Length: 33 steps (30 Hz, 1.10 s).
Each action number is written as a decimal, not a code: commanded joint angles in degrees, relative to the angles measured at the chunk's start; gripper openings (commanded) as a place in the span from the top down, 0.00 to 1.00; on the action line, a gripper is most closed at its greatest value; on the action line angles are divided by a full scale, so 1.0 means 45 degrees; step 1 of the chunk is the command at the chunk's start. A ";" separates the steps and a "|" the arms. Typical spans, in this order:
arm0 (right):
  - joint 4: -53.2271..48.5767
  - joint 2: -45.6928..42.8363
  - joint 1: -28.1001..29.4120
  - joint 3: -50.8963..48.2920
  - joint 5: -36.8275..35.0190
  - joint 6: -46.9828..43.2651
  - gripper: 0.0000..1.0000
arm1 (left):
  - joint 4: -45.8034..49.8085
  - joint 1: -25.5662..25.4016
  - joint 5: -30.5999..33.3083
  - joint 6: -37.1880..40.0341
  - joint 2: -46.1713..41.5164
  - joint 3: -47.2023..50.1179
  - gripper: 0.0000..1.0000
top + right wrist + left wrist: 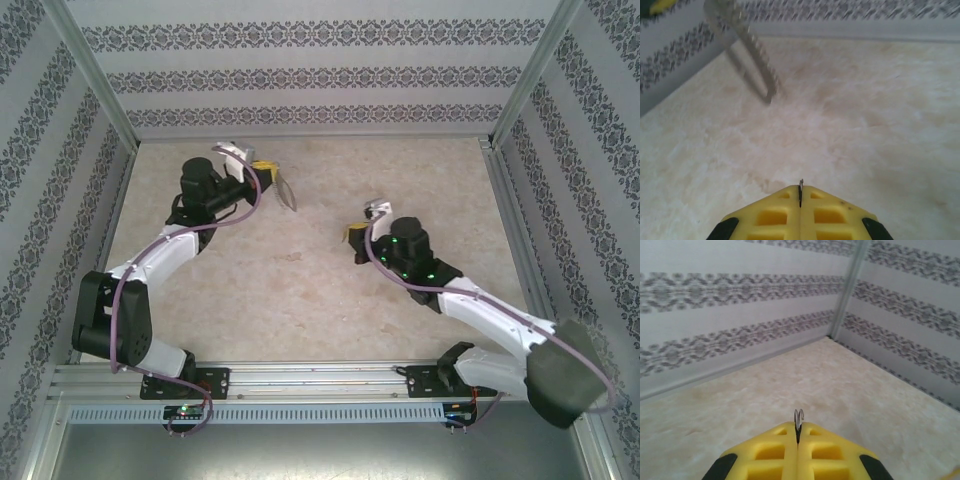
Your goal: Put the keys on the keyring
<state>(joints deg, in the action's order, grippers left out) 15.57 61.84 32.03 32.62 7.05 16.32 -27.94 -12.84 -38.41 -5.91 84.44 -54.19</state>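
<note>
– As far as the overhead view goes, how much of the job is done?

– None of the threading, I'd judge. Starting at the left, the left end effector (268, 173) hovers over the counter, somewhat left of its centre. The keyring (286, 190) hangs from its tip, the grey oval reaching toward the middle. Nothing is threaded on the loop that I can see.

– And the grasp itself?

– Its yellow fingers (775, 450) are pressed together with no gap, pinching the keyring by one edge. From its own wrist camera, a small bend of wire pokes up out of the seam between them.

– Moving right?

– A stretch of bare counter lies between the arms. From the right wrist camera the keyring shows ahead and up to the left, with the chain along one side (blurred, so I can't tell where the loop opens). The right end effector (353, 234) sits near the middle of the counter, aimed at the ring but well apart from it. Its fingers are pressed tight too, and a thin sliver of metal stands up out of the seam. I take that for the key (801, 183), though too little shows to be sure.

– So what's left?

– Everything that counts: bringing the key across to the keyring, working it onto the loop, and letting go. Both pieces being in hand is, in my reading, the only part done.
</note>
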 commanded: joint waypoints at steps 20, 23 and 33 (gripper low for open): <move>0.1044 -0.2500 -0.1239 -0.1259 0.3667 -0.0497 1.00 | -0.3097 -0.3353 -0.1850 0.1079 -0.0816 0.3124 1.00; 0.1063 -0.2161 -0.1181 -0.1020 0.4348 -0.0495 1.00 | -0.2586 -0.3622 -0.1994 0.1411 -0.0920 0.3006 1.00; 0.0931 -0.1852 -0.0779 -0.0770 0.4680 -0.0716 1.00 | -0.0645 -0.4299 -0.1959 0.2675 -0.1301 0.2474 1.00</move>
<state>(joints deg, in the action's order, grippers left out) 18.26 53.17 27.53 27.20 25.96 14.55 -32.84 -31.07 -46.09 3.18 80.49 -40.84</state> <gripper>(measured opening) 0.053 0.049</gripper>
